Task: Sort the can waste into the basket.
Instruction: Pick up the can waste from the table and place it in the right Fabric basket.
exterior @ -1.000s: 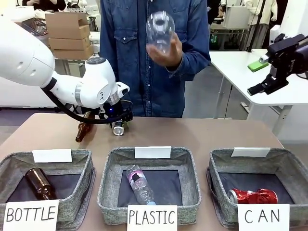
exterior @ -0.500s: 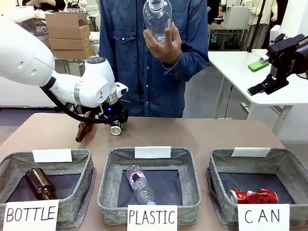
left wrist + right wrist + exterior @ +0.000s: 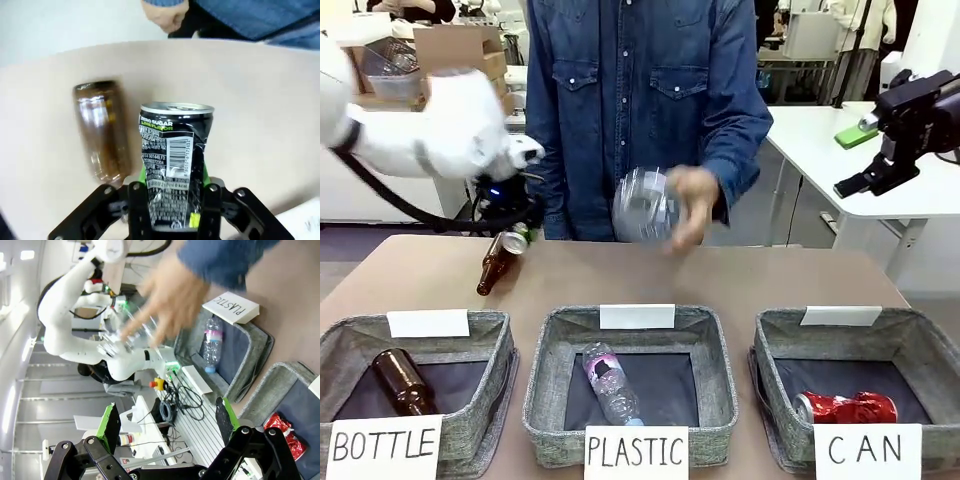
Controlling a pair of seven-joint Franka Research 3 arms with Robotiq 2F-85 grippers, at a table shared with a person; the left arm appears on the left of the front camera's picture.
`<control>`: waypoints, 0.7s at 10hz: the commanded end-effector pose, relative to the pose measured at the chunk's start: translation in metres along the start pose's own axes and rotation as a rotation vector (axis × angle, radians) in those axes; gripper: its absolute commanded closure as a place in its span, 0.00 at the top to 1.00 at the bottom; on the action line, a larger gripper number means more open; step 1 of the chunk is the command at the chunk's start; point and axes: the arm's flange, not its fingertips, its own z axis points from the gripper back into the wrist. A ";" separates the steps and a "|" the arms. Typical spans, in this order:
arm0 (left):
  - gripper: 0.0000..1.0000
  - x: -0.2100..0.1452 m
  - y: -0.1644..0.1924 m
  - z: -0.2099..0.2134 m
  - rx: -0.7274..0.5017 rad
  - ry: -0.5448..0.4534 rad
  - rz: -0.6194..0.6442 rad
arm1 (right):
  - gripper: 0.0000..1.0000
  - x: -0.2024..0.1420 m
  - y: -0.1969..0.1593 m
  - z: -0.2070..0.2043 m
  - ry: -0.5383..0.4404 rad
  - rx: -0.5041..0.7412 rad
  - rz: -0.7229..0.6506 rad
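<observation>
The dark can is gripped by its lower half between the green pads of the left gripper, which is closed around it. It is held over the far left part of the table, well apart from its destination. Its wall is dented, so it is judged to be light, thin and easily crushed further. A moderate squeeze across the body, as taken here, is to be preferred, and the smooth printed skin may be expected to slip if the grip is loosened. Just beside it a loose brown bottle is lying on its side. The CAN basket, at the near right, is already occupied by a red can. A clear plastic bottle is contained in the PLASTIC basket, and a second brown bottle in the BOTTLE basket. The right gripper is spread wide, with nothing held. A blurred clear bottle is carried in the person's hand beyond the table's far edge.
</observation>
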 end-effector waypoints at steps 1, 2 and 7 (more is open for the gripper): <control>0.00 -0.045 0.060 0.058 -0.142 0.053 -0.170 | 1.00 0.000 0.000 0.002 0.008 0.002 0.020; 0.00 -0.074 0.091 0.093 -0.248 0.102 -0.285 | 1.00 0.000 0.000 0.002 0.008 0.002 0.020; 0.00 -0.251 0.102 0.175 -0.476 0.057 -0.984 | 1.00 0.000 0.000 0.002 0.008 0.002 0.020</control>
